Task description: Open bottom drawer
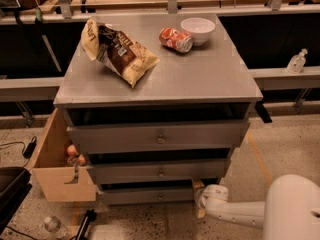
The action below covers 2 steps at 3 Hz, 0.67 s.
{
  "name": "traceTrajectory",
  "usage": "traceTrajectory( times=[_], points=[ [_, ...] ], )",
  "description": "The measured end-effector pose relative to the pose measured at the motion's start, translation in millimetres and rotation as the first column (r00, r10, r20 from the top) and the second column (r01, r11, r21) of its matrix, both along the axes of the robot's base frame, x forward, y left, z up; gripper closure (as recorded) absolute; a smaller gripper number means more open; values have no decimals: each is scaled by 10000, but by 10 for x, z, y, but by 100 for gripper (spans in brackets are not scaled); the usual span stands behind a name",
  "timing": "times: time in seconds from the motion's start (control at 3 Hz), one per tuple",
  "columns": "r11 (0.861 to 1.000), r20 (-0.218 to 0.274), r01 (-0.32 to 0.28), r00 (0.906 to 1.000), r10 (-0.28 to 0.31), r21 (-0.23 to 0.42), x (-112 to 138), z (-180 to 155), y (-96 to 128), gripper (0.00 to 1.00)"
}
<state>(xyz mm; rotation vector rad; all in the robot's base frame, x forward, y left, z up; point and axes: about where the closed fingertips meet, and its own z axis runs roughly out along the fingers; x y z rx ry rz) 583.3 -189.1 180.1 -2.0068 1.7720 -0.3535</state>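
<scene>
The grey cabinet point(160, 79) has three drawers. The bottom drawer point(145, 195) is the lowest and narrowest front, with a small round knob point(160, 196). It looks pulled out only slightly, with a dark gap above it. My gripper point(200, 199) is on a white arm point(235, 214) that reaches in from the lower right. It sits low by the floor at the right end of the bottom drawer's front, to the right of the knob. The mid drawer point(160, 171) and top drawer point(159, 136) stand slightly out.
A chip bag point(117, 51), a soda can point(176, 39) and a white bowl point(198, 30) lie on the cabinet top. A cardboard box point(57, 169) with fruit stands against the left side. A water bottle point(54, 226) lies on the floor. A spray bottle point(297, 61) stands at the right.
</scene>
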Motion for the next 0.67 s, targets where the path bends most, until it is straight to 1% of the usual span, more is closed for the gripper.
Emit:
traceTrajectory(
  times=[0.33, 0.67],
  points=[
    [9973, -159, -439, 9989, 431, -592, 21, -152, 42, 19],
    [9937, -285, -340, 9991, 311, -1066, -114, -165, 18, 41]
  ],
)
